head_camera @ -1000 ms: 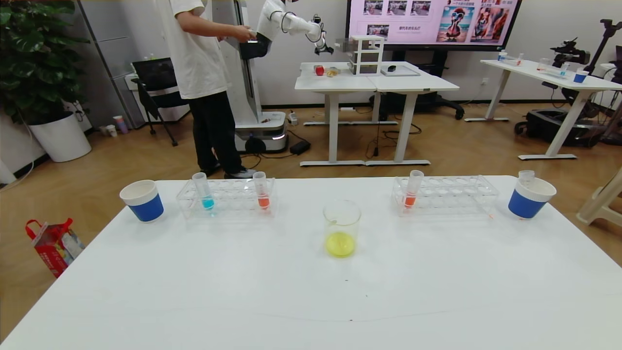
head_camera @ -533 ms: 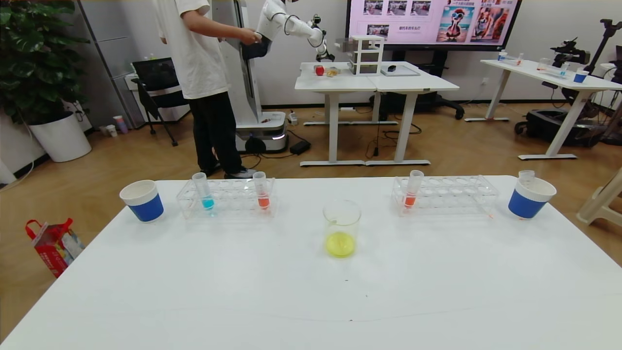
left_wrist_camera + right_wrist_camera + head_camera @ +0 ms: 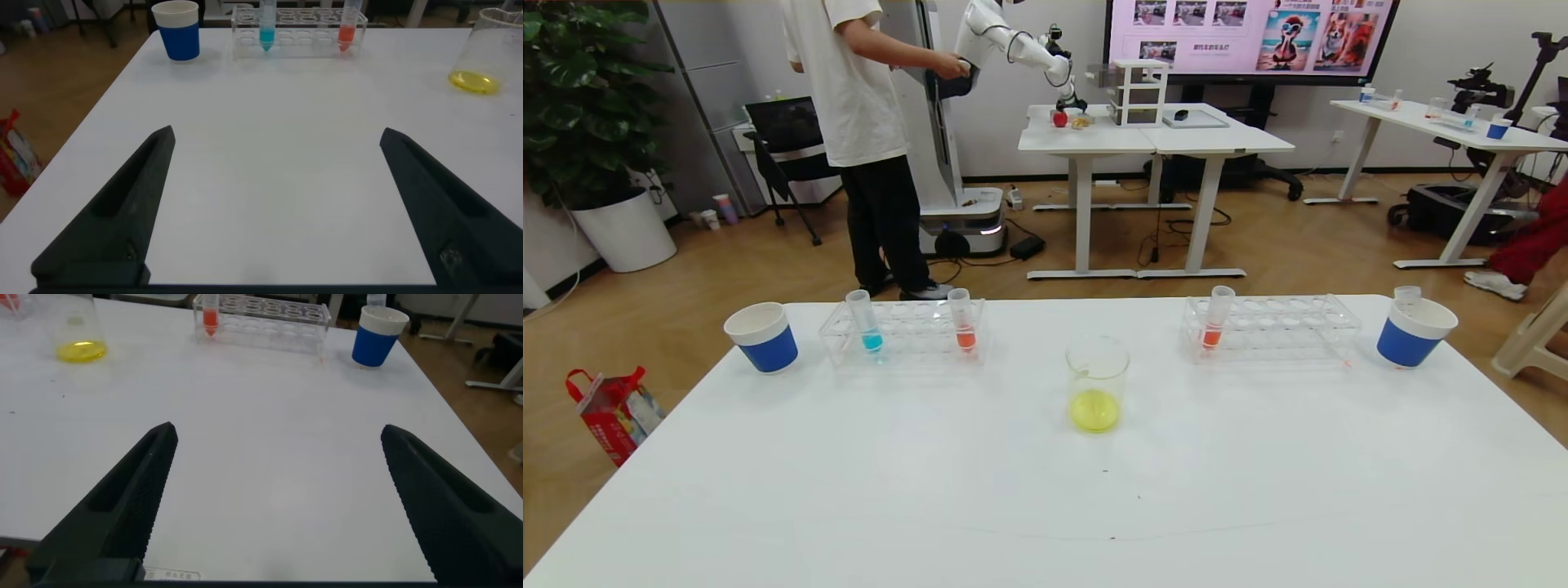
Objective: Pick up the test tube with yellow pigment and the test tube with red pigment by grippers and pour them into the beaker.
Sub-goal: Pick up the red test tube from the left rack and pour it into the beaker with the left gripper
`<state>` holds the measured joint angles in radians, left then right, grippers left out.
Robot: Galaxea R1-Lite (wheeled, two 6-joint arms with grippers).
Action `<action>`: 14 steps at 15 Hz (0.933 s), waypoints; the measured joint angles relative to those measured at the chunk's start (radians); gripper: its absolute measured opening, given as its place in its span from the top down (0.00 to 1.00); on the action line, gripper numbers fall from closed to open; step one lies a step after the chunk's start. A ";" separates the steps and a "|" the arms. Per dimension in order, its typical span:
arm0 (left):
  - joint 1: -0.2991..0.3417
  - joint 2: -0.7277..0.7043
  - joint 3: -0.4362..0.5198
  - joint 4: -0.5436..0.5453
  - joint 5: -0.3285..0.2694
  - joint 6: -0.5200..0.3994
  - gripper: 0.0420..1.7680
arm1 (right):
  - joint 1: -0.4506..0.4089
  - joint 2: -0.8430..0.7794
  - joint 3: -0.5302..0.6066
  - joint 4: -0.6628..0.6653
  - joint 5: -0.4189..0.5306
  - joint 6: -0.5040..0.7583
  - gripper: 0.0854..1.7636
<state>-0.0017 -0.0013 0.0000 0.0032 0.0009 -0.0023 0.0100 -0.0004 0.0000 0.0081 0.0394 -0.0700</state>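
Note:
The beaker (image 3: pixel 1097 384) stands mid-table with yellow liquid at its bottom; it also shows in the left wrist view (image 3: pixel 482 57) and the right wrist view (image 3: pixel 78 331). A red-pigment tube (image 3: pixel 961 320) stands in the left rack (image 3: pixel 903 333) beside a blue tube (image 3: pixel 864 321). Another red-pigment tube (image 3: pixel 1218 317) stands in the right rack (image 3: pixel 1274 327). No tube with yellow liquid shows. My left gripper (image 3: pixel 278 135) and right gripper (image 3: pixel 279 429) are open and empty above the table's near part, out of the head view.
A blue-and-white paper cup (image 3: pixel 761 336) stands at the far left. Another cup (image 3: pixel 1414 332) at the far right holds an empty clear tube (image 3: pixel 1407 296). The table (image 3: pixel 1045 490) ends just behind the racks. A person and a white robot are far behind.
Nothing on my table has moved. The distant white robot arm has lowered toward its own table, and a figure in red has appeared at the far right.

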 joint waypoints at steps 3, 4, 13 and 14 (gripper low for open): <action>0.000 0.000 0.000 0.000 0.000 -0.001 0.01 | 0.000 0.000 0.000 0.000 0.000 0.000 0.02; 0.000 0.000 0.000 0.000 0.000 -0.001 0.01 | 0.000 0.000 0.000 0.000 -0.001 0.002 0.02; -0.016 0.359 -0.194 -0.166 -0.009 0.024 0.01 | 0.000 0.000 0.000 0.000 -0.002 0.002 0.02; -0.019 0.456 -0.223 -0.241 -0.009 0.023 0.01 | 0.000 0.000 0.000 0.000 -0.002 0.002 0.02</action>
<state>-0.0202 0.4545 -0.2232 -0.2374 -0.0085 0.0206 0.0100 -0.0004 0.0000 0.0077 0.0374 -0.0683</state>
